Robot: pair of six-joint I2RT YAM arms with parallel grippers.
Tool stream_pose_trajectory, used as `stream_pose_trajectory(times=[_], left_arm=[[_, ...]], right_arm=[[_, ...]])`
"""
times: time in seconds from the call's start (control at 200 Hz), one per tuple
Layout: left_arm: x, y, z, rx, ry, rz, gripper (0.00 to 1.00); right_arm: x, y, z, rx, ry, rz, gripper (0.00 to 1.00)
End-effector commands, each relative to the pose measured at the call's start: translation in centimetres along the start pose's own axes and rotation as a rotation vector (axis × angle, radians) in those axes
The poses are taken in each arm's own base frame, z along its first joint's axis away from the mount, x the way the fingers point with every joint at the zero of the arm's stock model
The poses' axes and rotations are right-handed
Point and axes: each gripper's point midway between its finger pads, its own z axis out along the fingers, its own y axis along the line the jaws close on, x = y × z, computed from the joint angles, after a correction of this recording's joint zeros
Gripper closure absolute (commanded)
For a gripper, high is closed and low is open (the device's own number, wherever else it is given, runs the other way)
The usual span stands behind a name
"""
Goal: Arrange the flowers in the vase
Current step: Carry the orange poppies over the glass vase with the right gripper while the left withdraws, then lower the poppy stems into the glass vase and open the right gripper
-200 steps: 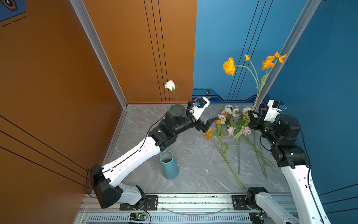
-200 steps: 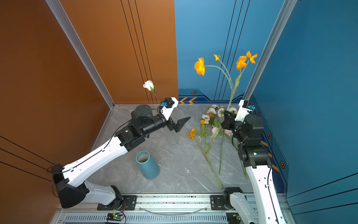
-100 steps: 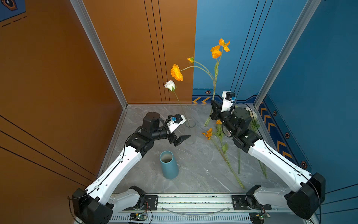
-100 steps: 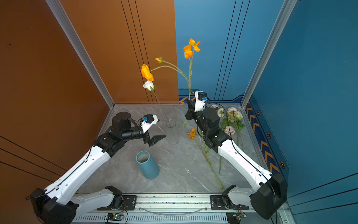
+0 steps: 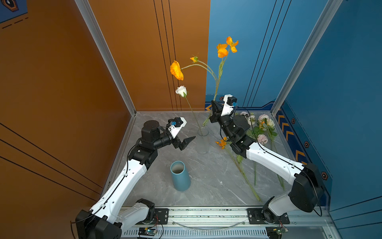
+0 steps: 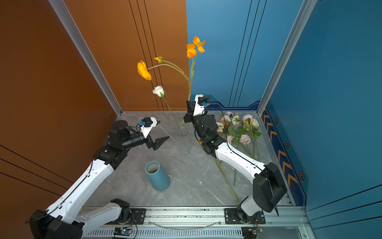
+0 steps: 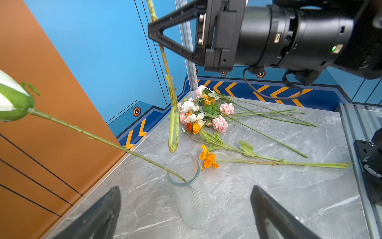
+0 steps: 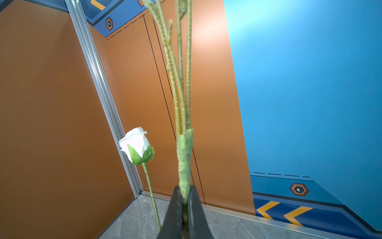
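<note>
A clear ribbed glass vase (image 5: 203, 135) (image 6: 182, 134) (image 7: 192, 194) stands near the back of the floor with a white rose (image 5: 181, 91) (image 6: 158, 91) (image 8: 136, 142) leaning in it. My right gripper (image 5: 213, 103) (image 6: 188, 103) (image 7: 152, 34) (image 8: 184, 193) is shut on the green stem of a branching orange flower (image 5: 177, 70) (image 6: 144, 70), held upright. Its cut end (image 7: 173, 144) hangs just above the vase mouth. My left gripper (image 5: 187, 142) (image 6: 162, 142) (image 7: 185, 187) is open and empty, left of the vase. More flowers (image 5: 261, 126) (image 6: 239, 126) (image 7: 206, 115) lie on the floor at the right.
A blue cylindrical container (image 5: 180, 175) (image 6: 157, 175) stands upright in front of the left gripper. One orange flower (image 5: 222, 142) (image 7: 207, 159) lies beside the vase, its stem running forward. Orange and blue walls close in the floor; a metal rail (image 5: 206, 215) runs along the front.
My right gripper has carried the orange flower from above the pile leftward to the vase. My left arm has pulled back from the vase to the left, still open.
</note>
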Motion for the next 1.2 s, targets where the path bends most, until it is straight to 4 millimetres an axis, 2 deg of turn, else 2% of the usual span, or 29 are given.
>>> stream_pose_trajectory(times=[0.0,0.135,0.145,0.18,0.41,0.821,1.061,1.196], left_arm=[[-0.5,0.1,-0.5,-0.004,-0.03,-0.003,0.02],[-0.6,0.3,-0.8,-0.013,-0.034,-0.002,0.02],[-0.6,0.3,-0.8,-0.013,-0.034,-0.002,0.02],[-0.5,0.4,-0.7,-0.016,-0.032,-0.003,0.02],[-0.3,0.5,-0.5,-0.006,-0.033,-0.021,0.02],[0.1,0.7,-0.2,0.002,-0.024,-0.038,0.02],[0.2,0.8,-0.1,0.001,-0.021,-0.038,0.02],[0.1,0.7,-0.2,0.004,-0.023,-0.037,0.02]], right_arm=[[-0.8,-0.1,-0.1,0.025,-0.055,0.012,1.0],[1.0,-0.8,-0.3,0.052,-0.018,0.016,1.0],[1.3,0.2,-0.5,0.032,-0.011,0.023,1.0],[1.9,0.5,-0.7,0.026,0.002,0.026,1.0],[5.1,0.4,-1.5,0.032,0.054,0.042,1.0],[9.8,-0.3,-2.3,0.04,0.128,0.06,1.0],[11.9,-0.2,-2.1,0.024,0.139,0.077,1.0],[12.4,-0.1,-2.5,0.009,0.143,0.079,1.0]])
